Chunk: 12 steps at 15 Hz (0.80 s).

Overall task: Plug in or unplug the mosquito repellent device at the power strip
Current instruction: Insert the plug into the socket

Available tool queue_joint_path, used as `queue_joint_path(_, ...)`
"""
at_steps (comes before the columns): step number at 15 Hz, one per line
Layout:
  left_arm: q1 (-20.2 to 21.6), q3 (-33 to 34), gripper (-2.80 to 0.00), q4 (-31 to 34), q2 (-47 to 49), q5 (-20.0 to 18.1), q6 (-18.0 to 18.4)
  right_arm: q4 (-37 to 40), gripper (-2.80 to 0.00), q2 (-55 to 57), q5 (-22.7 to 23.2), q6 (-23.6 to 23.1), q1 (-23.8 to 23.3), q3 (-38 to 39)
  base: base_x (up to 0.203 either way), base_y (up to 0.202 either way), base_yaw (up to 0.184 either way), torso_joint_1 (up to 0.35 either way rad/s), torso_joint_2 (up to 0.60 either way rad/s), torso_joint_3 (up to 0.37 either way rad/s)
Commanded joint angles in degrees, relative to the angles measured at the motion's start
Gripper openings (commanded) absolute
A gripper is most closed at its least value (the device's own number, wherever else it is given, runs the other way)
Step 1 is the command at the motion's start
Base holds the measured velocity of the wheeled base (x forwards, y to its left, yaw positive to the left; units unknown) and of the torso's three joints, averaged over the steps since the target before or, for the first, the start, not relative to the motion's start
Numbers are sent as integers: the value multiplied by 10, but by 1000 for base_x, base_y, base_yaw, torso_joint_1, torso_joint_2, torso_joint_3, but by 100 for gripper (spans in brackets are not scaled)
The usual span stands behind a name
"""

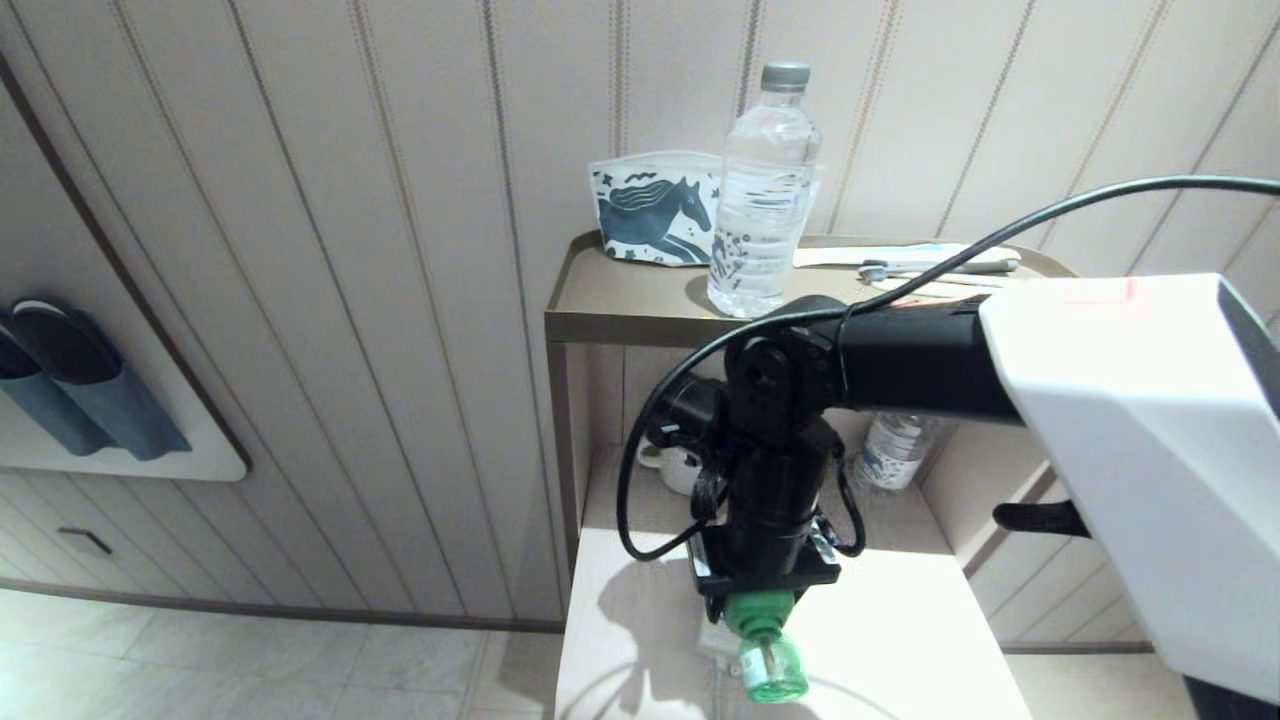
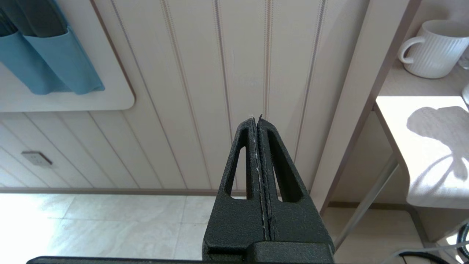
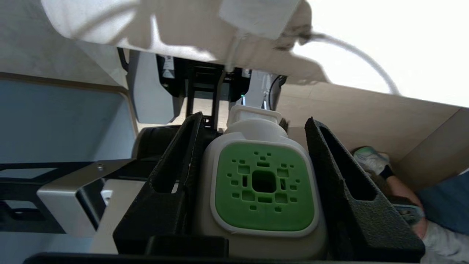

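My right gripper [image 1: 765, 598] hangs over the pale lower shelf [image 1: 900, 640], pointing down, and is shut on the mosquito repellent device [image 1: 768, 655]. The device's translucent green bottle sticks out below the fingers toward the shelf's front edge. In the right wrist view its white body and green vented face [image 3: 263, 189] fill the space between the two black fingers [image 3: 176, 165]. The power strip [image 3: 256, 18] shows there as a white block with a white cord [image 3: 355, 55] on the shelf beyond the device. In the head view my arm hides most of it. My left gripper [image 2: 257, 119] is parked, shut and empty, facing the panelled wall.
A clear water bottle [image 1: 765, 190], a horse-print pouch [image 1: 655, 215] and toothbrushes sit on the upper shelf [image 1: 620, 300]. A white mug [image 1: 680, 465] and a second bottle [image 1: 895, 450] stand at the back of the lower shelf. A person's foot [image 3: 370, 161] shows in the right wrist view.
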Motion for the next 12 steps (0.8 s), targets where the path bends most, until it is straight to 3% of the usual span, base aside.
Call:
queue_joint_path(1, 0, 0, -280, 0, 1, 0, 0, -3, -280, 5, 0, 6, 6, 0, 0, 0, 0, 0, 0, 0)
queue_joint_path(12, 0, 0, -280, 0, 1, 0, 0, -107, -280, 60, 3, 42, -23, -1, 0, 0, 0, 0, 0, 0)
